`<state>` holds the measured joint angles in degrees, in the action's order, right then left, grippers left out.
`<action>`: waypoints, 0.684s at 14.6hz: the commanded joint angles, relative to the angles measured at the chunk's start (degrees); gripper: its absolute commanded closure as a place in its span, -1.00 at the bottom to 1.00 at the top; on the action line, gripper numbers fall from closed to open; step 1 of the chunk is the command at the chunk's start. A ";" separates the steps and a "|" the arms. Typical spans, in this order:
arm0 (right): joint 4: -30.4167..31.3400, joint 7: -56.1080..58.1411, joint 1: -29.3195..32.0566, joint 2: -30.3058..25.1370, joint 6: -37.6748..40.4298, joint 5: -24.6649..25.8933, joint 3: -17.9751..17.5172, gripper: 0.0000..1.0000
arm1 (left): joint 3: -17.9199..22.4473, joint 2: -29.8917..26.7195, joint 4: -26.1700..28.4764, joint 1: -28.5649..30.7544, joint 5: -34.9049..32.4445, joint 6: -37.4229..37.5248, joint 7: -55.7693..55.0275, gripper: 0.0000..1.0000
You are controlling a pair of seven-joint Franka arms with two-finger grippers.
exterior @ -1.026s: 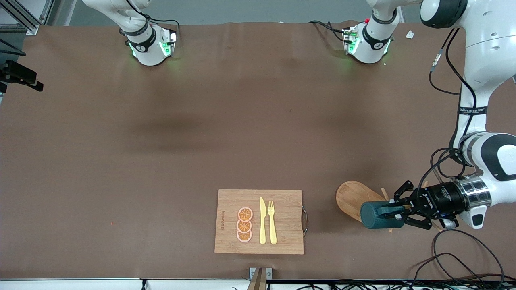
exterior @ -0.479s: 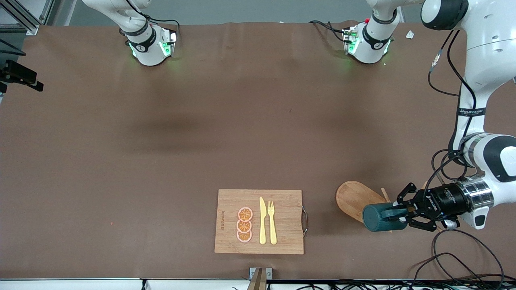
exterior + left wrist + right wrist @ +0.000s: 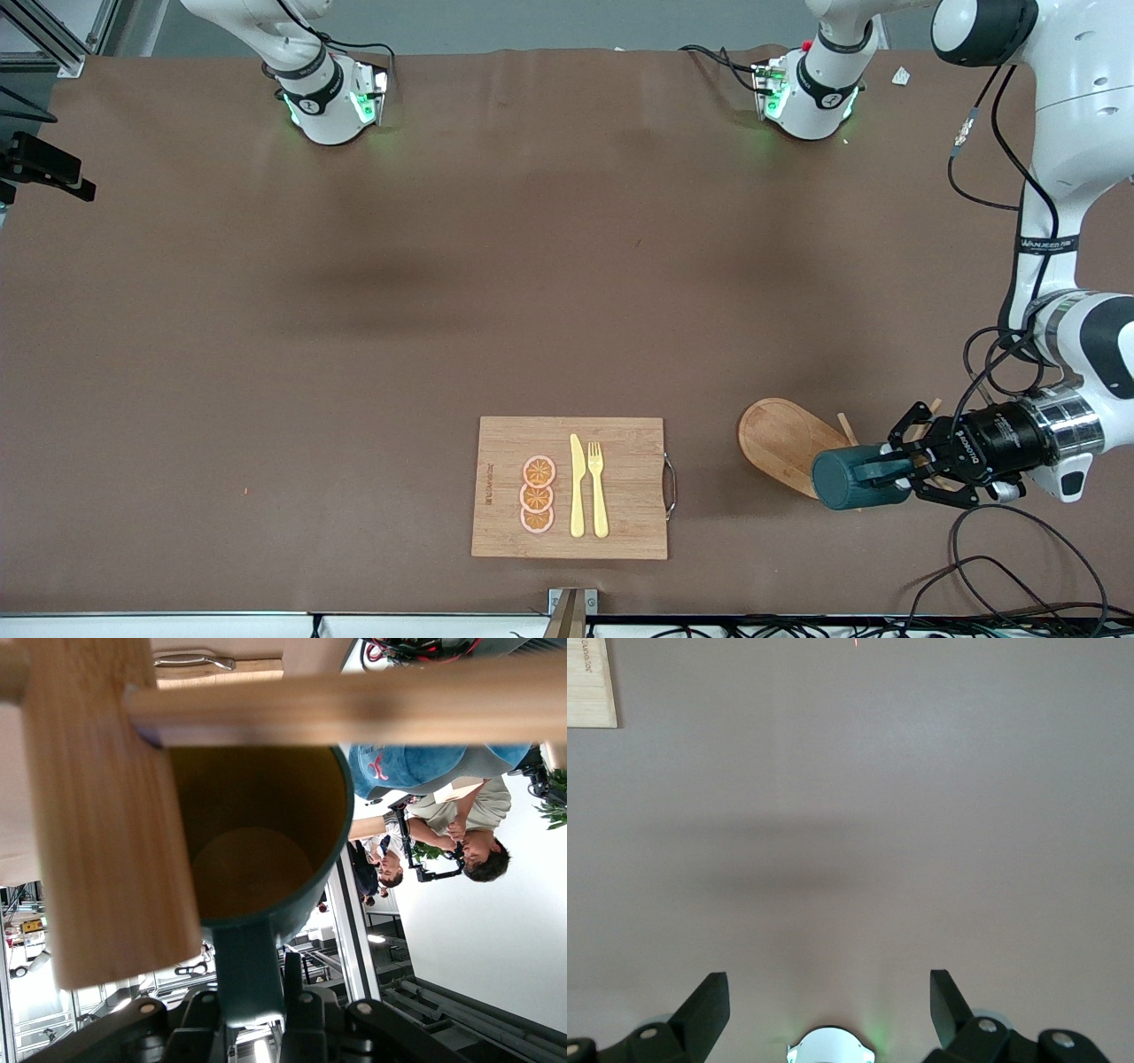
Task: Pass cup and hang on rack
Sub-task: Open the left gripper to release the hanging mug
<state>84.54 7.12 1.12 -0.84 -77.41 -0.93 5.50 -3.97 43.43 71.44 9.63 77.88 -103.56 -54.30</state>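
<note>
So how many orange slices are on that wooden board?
3, in a short row on the cutting board, beside the yellow knife: farthest, middle, nearest the camera.

White "ROBOTIQ" lettering stood on the black body of the left gripper (image 3: 902,479) at the lower right of the front view. A black band (image 3: 1045,241) on the left arm's forearm carried white lettering too small to read. The cutting board (image 3: 620,487) bore an engraved, illegible mark along its edge.

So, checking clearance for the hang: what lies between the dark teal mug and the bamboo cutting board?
Front view: the wooden rack's rounded base and bare brown tabletop lie between the dark teal mug, held by the left gripper, and the bamboo cutting board.
</note>
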 commanded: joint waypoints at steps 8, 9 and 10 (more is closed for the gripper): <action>1.24 0.70 0.72 -1.18 -0.20 0.67 -0.67 -1.00 | -0.34 2.27 -0.25 0.74 1.22 1.78 -0.37 0.94; 1.24 0.70 0.72 -1.18 -0.29 0.67 -0.67 -1.00 | -0.34 2.45 -0.34 0.74 1.22 1.78 -0.80 0.65; 1.24 0.70 0.72 -1.18 -0.29 0.67 -0.67 -1.00 | -0.34 2.45 -0.51 0.74 1.22 1.78 -0.98 -0.08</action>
<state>84.56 7.13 1.12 -0.84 -77.41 -0.93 5.50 -4.08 45.58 71.61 10.07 78.06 -102.52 -54.33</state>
